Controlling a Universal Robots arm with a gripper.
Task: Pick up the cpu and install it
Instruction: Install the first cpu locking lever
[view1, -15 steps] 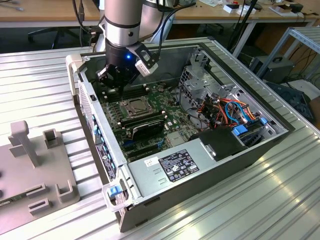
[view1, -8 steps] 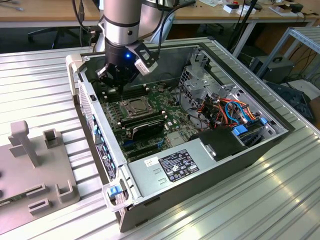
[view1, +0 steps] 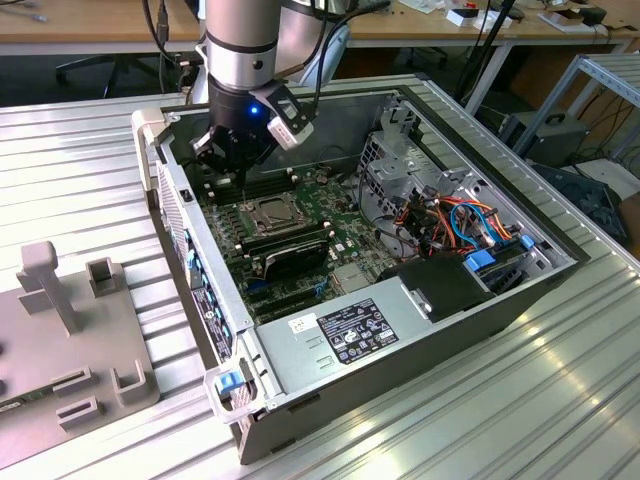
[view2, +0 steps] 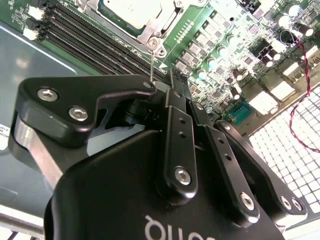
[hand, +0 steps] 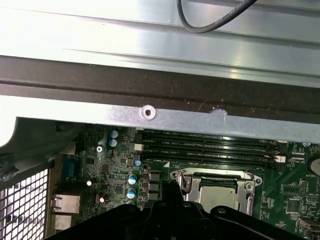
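Gripper (view2: 172, 82) with fingers pressed together, pinching nothing, low over the board.

Just past its tip stands a thin metal lever (view2: 152, 59). Beyond that the cpu (view2: 132, 10) lies flat in its socket (view2: 156, 31), framed in metal and seemingly seated. Work here calls for slow, straight moves that bear on the lever, never the chip, and stay off the memory slots (hand: 210, 147) alongside. Farther out, the open computer case (view1: 300, 375) holds the motherboard (view1: 335, 205), a power supply (view1: 350, 335) and bundled cables (view1: 455, 222).
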